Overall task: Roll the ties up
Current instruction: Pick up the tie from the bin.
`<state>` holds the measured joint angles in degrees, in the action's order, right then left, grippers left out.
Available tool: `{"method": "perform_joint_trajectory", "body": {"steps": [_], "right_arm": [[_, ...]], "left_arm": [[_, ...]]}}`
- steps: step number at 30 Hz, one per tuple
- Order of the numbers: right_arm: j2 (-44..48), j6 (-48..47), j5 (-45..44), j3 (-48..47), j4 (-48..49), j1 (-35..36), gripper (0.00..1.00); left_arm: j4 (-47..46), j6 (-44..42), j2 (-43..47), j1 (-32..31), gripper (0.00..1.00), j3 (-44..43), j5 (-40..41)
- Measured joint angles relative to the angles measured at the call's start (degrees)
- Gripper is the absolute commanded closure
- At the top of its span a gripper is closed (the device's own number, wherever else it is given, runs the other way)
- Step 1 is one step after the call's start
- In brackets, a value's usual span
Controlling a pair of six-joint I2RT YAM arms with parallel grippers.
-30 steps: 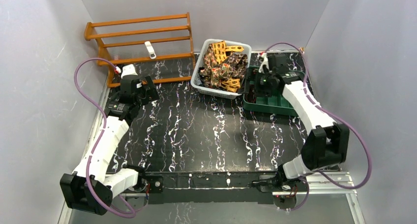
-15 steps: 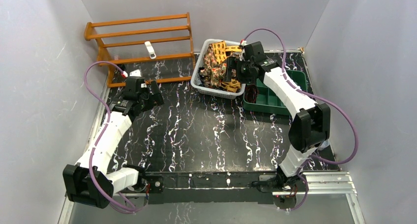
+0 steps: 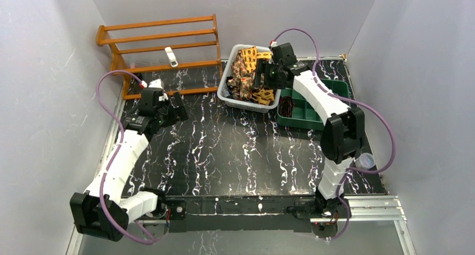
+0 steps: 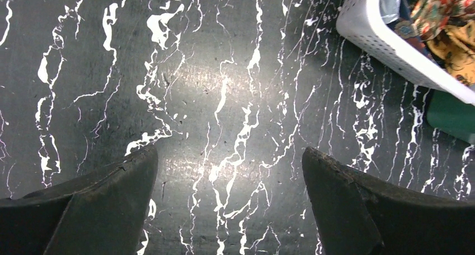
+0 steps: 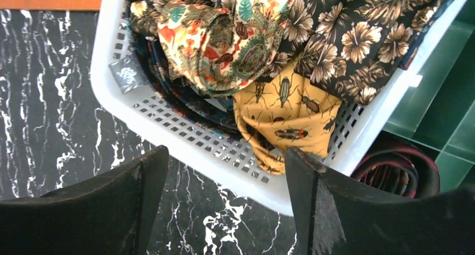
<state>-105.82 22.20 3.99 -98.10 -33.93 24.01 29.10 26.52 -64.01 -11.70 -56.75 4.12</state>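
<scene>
Right wrist view has the right claw [image 5: 224, 154] with its two fingers well apart and nothing held between them; under the gap runs the near wall of the white basket [image 5: 196, 160], not cloth. The ties [image 5: 246, 31] lie heaped in that basket at the far side of the table [image 4: 224, 70]; a yellow tie [image 5: 285, 120] printed with beetles sags against the wall nearest the claw. The left claw [image 4: 229, 151] is spread wide too, empty, over bare table near the basket.

What could go wrong, as I judge it: a close from here may catch the plastic wall along with the yellow tie, or the wall alone; the basket looks light, so a lift could tilt or drag it. The ties are tangled over one another; pulling one may haul its neighbours out, or a fold may snag in the wall's holes.

Hard to tell: how many ties there are, and where any tie's ends lie, since the heap buries them; whether the fingertips stand above the rim or level with it; a dark red coil [image 5: 397, 165] in the green tray [image 5: 453, 120] beside the basket is half hidden by the basket wall and a finger, so I cannot say how tidy it is.
</scene>
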Motion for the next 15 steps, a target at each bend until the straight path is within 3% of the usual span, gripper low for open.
{"method": "perform_joint_trajectory", "body": {"steps": [4, 11, 15], "right_arm": [[-4.39, 0.13, -0.15, -2.67, 0.66, 0.00, 0.26], [-11.39, -0.35, 0.92, -11.50, 1.31, 1.18, 0.25], [-12.87, -2.78, 1.86, -12.52, 3.04, 3.13, 0.32]], "left_arm": [[-0.07, -0.07, 3.43, 0.00, 0.02, 0.13, 0.07], [-0.31, -0.13, 6.71, 0.00, 0.02, 0.81, 0.07], [-0.02, -0.13, 6.73, 0.00, 0.02, 1.84, 0.02]]}}
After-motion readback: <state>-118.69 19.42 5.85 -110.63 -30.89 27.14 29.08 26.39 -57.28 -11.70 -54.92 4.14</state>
